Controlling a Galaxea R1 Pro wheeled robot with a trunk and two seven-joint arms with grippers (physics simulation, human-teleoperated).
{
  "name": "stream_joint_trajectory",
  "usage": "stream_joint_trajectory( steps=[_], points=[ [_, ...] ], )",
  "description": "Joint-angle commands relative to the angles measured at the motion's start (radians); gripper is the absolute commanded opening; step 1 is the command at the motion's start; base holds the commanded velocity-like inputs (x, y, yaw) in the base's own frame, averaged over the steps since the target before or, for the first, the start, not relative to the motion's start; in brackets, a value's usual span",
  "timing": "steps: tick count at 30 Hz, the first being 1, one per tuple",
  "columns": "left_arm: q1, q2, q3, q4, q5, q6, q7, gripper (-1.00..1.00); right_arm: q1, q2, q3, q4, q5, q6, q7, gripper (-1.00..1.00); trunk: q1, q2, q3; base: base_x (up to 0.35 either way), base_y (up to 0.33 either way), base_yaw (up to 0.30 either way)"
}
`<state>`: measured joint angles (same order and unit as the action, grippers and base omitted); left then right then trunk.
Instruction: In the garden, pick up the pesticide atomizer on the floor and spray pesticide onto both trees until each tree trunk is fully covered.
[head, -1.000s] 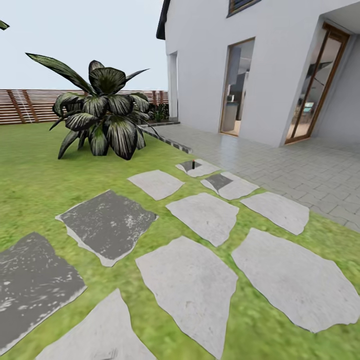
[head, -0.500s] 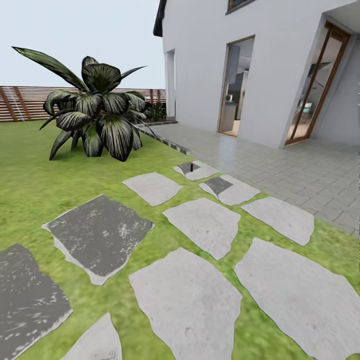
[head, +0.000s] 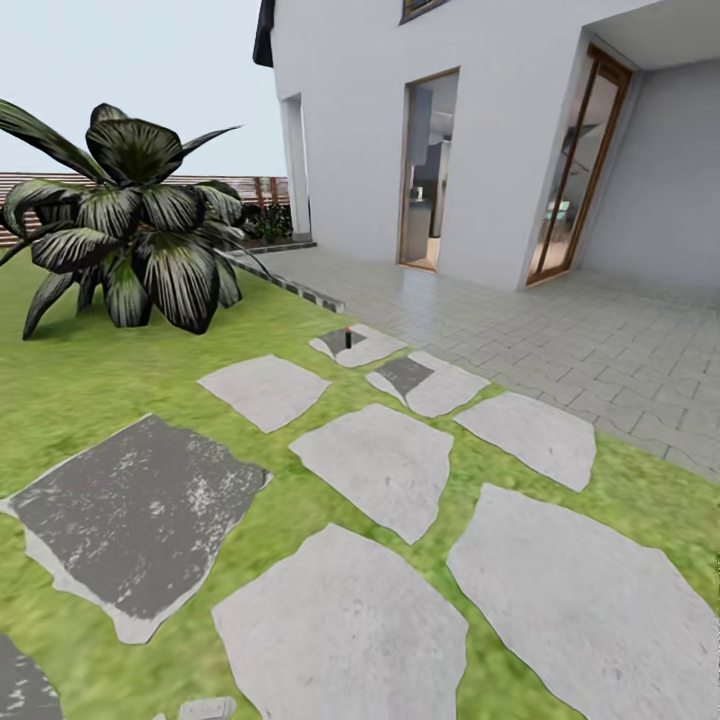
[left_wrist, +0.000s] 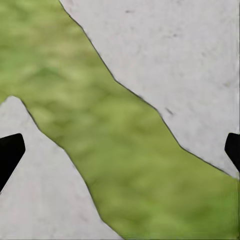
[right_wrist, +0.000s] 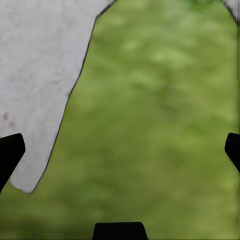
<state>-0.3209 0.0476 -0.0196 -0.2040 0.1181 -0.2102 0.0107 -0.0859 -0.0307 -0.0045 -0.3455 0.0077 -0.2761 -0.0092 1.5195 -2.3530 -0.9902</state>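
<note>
Far ahead in the head view, a small dark upright bottle with a red spot, the pesticide atomizer (head: 347, 338), stands on a distant grey stepping stone near the paving. Both trees and their trunks are out of view. The floor is mottled green grass (head: 90, 375) between the stones. My left gripper (left_wrist: 120, 155) is open over a strip of grass between two pale stones, its black fingertips (left_wrist: 10, 152) wide apart. My right gripper (right_wrist: 120, 155) is open too, above grass beside a stone's edge, with nothing between its fingers.
Several grey stepping stones (head: 375, 465) cross the lawn toward a tiled patio (head: 560, 350) and the white house (head: 360, 120) with glass doors. A small dark palm (head: 130, 235) stands at the left. A brown slat fence (head: 245, 190) runs behind it.
The whole head view has shifted: palm, stones and house slid leftward in the picture and look slightly nearer, so the camera has moved. Nothing in the garden moved itself.
</note>
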Motion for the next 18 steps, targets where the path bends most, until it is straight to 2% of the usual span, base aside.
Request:
stream_joint_trajectory(
  steps=[1, 5, 18],
  points=[
    [0.0, 0.0, 0.0, 0.0, 0.0, 0.0, 0.0, 1.0, 0.0, 0.0, 0.0, 0.0, 0.0, 0.0, 0.0, 1.0, 0.0, 0.0, 0.0, 0.338, 0.0, -0.254],
    [0.0, 0.0, 0.0, 0.0, 0.0, 0.0, 0.0, 1.0, 0.0, 0.0, 0.0, 0.0, 0.0, 0.0, 0.0, 1.0, 0.0, 0.0, 0.0, 0.338, 0.0, -0.192],
    [0.0, -0.001, 0.0, 0.0, 0.0, 0.0, 0.0, 1.0, 0.0, 0.0, 0.0, 0.0, 0.0, 0.0, 0.0, 1.0, 0.0, 0.0, 0.0, 0.338, 0.0, -0.01]
  ],
)
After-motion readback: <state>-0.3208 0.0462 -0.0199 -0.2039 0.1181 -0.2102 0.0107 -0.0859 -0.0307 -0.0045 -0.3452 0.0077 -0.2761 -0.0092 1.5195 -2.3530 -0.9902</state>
